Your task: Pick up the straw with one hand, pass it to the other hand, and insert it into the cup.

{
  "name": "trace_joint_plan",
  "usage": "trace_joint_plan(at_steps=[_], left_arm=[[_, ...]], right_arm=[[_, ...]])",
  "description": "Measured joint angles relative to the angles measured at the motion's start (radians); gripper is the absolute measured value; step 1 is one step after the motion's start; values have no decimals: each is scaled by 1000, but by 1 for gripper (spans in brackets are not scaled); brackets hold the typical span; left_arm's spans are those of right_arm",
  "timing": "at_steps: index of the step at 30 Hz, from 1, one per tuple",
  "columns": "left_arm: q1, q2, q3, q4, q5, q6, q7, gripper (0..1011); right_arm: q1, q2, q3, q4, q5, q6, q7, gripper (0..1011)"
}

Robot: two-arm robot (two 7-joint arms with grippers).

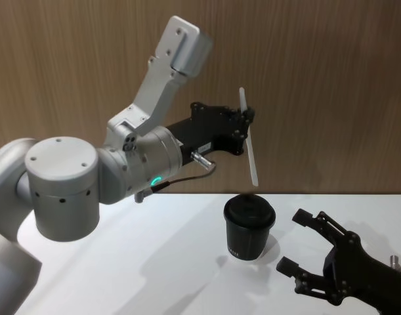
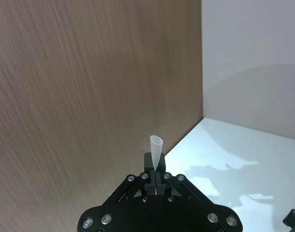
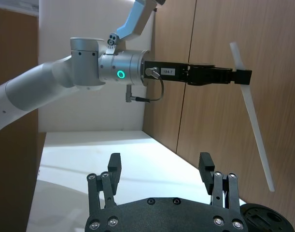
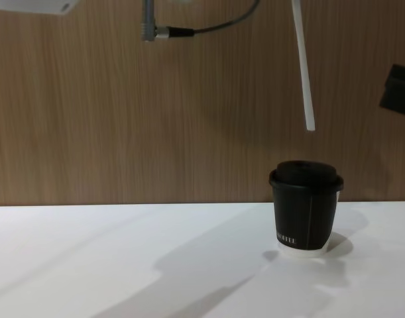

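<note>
Straw (image 1: 251, 154) hangs nearly upright with a slight tilt, clamped near its upper end between the closed fingers of the left hand (image 1: 247, 121); its lower tip sits above the domed lid of the cup (image 1: 249, 230), and we see a clear gap between them. We note the cup standing upright on the white bench (image 1: 121, 262), before a wood-panelled wall (image 1: 318, 65). We find the right hand (image 1: 293, 241) low beside the cup, on its right, fingers spread wide and holding nothing.

The left gripper (image 1: 247, 119) pinches the straw (image 1: 252, 154) above the cup (image 1: 249, 231). The right gripper (image 1: 291, 241) waits beside it, fingers spread.
</note>
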Motion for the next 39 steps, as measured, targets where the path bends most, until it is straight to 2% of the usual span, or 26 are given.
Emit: trace_joint_plan(at_steps=[21,39], left_arm=[[-36,-32,41,75,75,17,19,7],[-42,-61,54,134,97,-2,1,7]], right_arm=[[0,0,0,0,0,0,0,1001],[0,0,0,0,0,0,0,1001]])
